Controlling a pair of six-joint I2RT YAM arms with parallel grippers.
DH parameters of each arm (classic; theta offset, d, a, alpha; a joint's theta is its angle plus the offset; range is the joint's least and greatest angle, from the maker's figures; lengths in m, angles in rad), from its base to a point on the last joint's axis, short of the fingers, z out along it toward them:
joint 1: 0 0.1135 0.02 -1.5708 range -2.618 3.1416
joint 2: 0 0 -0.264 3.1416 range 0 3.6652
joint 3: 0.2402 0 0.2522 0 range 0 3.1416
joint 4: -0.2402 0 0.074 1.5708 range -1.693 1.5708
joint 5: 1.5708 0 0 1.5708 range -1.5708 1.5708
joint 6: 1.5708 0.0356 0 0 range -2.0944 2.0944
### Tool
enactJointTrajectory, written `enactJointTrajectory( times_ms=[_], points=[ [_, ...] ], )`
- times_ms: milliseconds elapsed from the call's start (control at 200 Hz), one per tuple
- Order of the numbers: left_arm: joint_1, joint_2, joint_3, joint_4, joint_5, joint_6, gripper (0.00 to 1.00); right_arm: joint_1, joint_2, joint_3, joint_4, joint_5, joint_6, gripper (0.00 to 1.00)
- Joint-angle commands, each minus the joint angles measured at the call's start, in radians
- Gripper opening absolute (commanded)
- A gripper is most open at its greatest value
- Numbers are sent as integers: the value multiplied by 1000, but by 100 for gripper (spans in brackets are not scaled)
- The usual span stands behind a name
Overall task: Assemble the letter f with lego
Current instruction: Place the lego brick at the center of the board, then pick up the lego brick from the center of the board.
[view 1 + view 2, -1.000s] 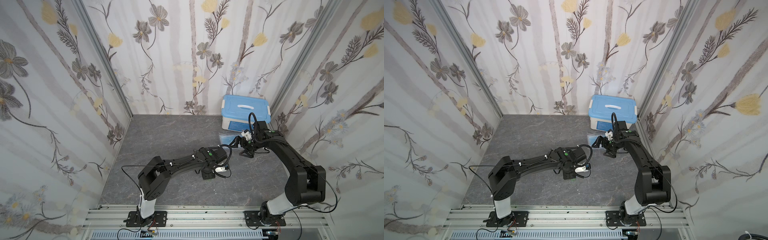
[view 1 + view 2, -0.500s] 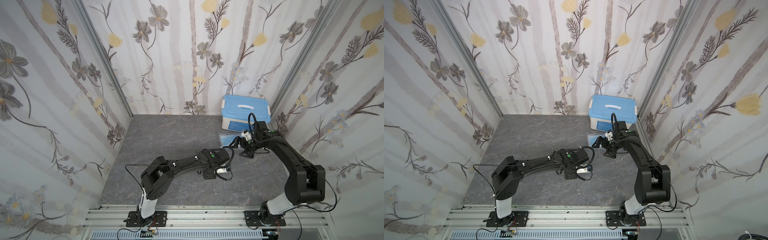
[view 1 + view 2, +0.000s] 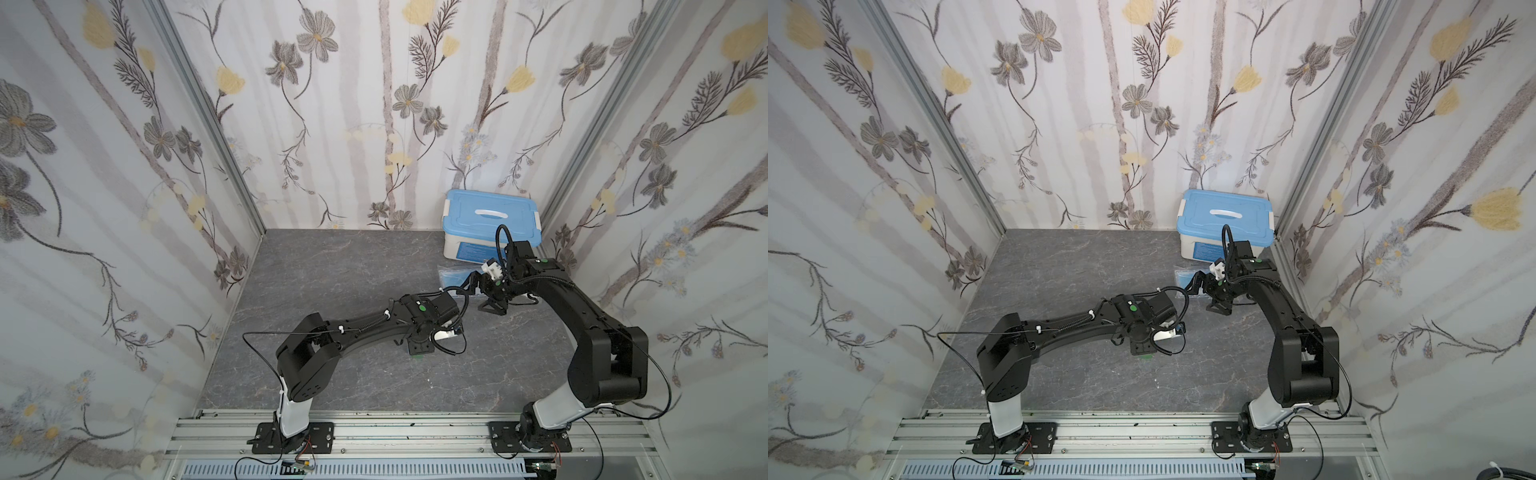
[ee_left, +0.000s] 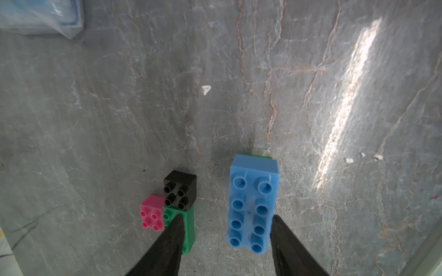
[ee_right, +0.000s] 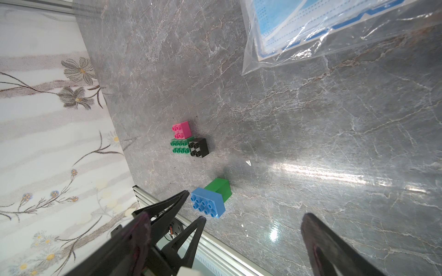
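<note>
The task looked half done: in the middle of the table (image 4: 215, 95) the blue brick (image 4: 253, 203) sat on a green brick (image 5: 218, 187), the black brick (image 4: 180, 188) against the end of the green bar (image 4: 189, 229), and the pink brick (image 4: 151, 215) only beside it. The left end effector (image 4: 226, 216) stood apart around the blue brick; the right end effector (image 5: 228, 218) was wide apart, empty.

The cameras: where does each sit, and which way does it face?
Top views: high above the front rail, facing down toward the back wall; both arms show.
Left wrist: on the left arm, facing down at the blue brick; left gripper shows.
Right wrist: on the right arm, facing down at the table; right gripper shows.
Shared: both wrists see the blue brick.
</note>
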Motion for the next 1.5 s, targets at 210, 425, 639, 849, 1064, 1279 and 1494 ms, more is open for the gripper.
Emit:
enactJointTrajectory(
  times_ms=[210,425,639,849,1064,1279,1494],
  points=[
    [111,-209,-94,85,35,-244,86,85,41,134,-57,84,-33,99],
    [278,-409,-228,79,20,-488,100,237,163,275,-90,167,-18,99],
    [562,-498,-275,-30,166,-834,100,450,340,443,-97,274,-16,97],
    [765,-493,-325,-22,411,-1020,100,597,523,612,-97,359,49,94],
    [860,-517,-396,25,496,-1125,100,652,644,698,-101,402,101,89],
    [874,-609,-457,30,411,-1115,100,675,711,724,-107,421,136,81],
    [904,-571,-450,-18,489,-1128,100,678,745,742,-125,450,158,73]
  ],
)
